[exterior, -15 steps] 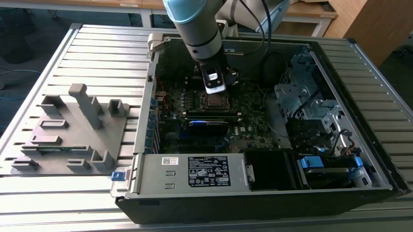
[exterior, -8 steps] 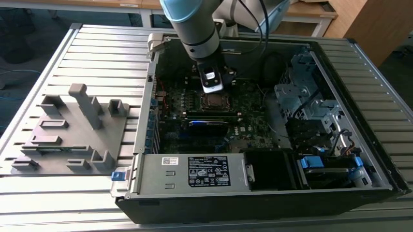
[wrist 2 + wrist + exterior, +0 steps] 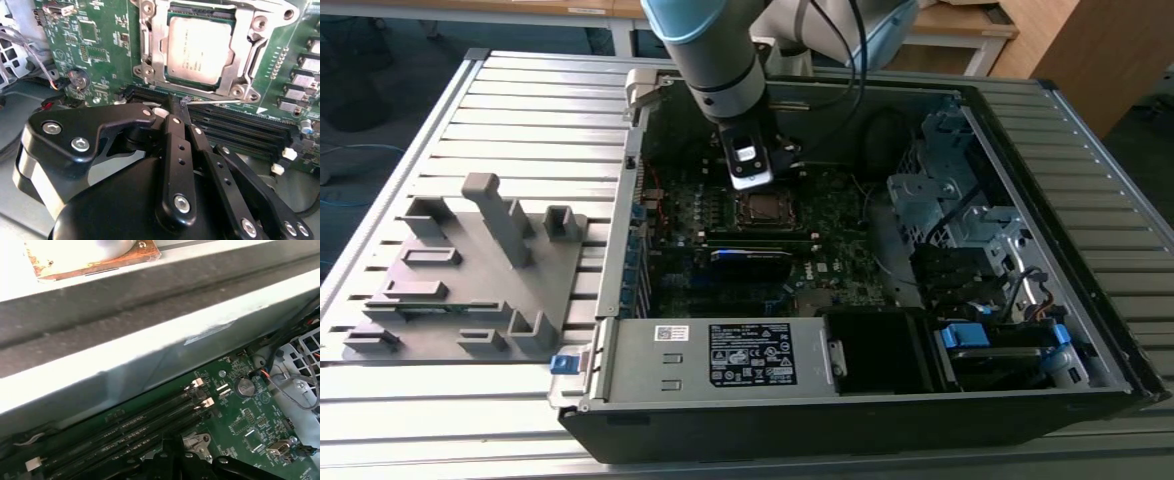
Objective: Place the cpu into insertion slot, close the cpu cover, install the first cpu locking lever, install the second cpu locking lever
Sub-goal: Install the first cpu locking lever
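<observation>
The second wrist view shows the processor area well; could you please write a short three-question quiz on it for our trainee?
1. True or false: the cpu is held in the end effector.
2. How does the cpu cover lie?
A) Flat, framing the cpu
B) Standing upright
C) Outside the computer case
3. Which thin metal part, running beside the memory slots, is nearest the end effector's tip?

Key: 1 false, it sits on the board under the cover's window. 2 A. 3 the locking lever.
</observation>
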Controlling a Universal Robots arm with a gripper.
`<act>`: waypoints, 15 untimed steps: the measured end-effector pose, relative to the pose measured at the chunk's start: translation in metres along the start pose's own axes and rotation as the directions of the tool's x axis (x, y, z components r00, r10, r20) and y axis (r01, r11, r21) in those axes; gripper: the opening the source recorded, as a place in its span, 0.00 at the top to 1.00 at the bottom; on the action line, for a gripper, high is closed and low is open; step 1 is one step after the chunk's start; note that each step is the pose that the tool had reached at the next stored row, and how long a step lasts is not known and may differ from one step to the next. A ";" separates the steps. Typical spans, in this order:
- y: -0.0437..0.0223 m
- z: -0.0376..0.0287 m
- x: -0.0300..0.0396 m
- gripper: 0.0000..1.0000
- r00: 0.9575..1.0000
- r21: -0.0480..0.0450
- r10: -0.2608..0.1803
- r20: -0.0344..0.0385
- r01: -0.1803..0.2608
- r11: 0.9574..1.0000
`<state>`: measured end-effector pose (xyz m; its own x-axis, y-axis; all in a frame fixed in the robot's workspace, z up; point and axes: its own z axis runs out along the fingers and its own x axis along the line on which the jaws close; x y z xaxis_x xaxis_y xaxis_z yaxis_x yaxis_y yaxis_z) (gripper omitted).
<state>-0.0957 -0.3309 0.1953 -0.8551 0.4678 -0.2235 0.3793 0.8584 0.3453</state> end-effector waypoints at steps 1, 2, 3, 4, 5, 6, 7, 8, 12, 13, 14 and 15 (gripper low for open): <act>0.0002 0.0000 0.0007 0.90 1.000 0.000 0.000 0.000 0.000 1.000; 0.0003 0.0000 0.0013 0.90 1.000 0.000 0.000 0.000 0.000 1.000; 0.0004 0.0001 0.0017 0.90 1.000 0.000 0.000 0.000 0.000 1.000; 0.0006 0.0003 0.0020 0.90 1.000 0.000 0.000 0.000 0.000 1.000; 0.0007 0.0005 0.0022 0.90 1.000 0.000 0.000 0.000 0.000 1.000; 0.0009 0.0008 0.0024 0.90 1.000 0.000 0.000 0.000 0.000 1.000; 0.0010 0.0012 0.0026 0.90 1.000 0.000 0.000 0.000 0.000 1.000; 0.0012 0.0018 0.0029 0.90 1.000 0.000 0.000 0.000 0.000 1.000; 0.0016 0.0038 0.0039 0.90 1.000 0.003 -0.001 0.001 0.001 1.000; 0.0016 0.0041 0.0040 0.90 1.000 0.004 -0.002 0.002 0.002 1.000; 0.0015 0.0044 0.0040 0.90 1.000 0.006 -0.002 0.003 0.002 1.000; 0.0014 0.0048 0.0040 0.90 1.000 0.007 -0.003 0.003 0.003 1.000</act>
<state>-0.0969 -0.3268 0.1904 -0.8550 0.4660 -0.2275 0.3793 0.8612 0.3383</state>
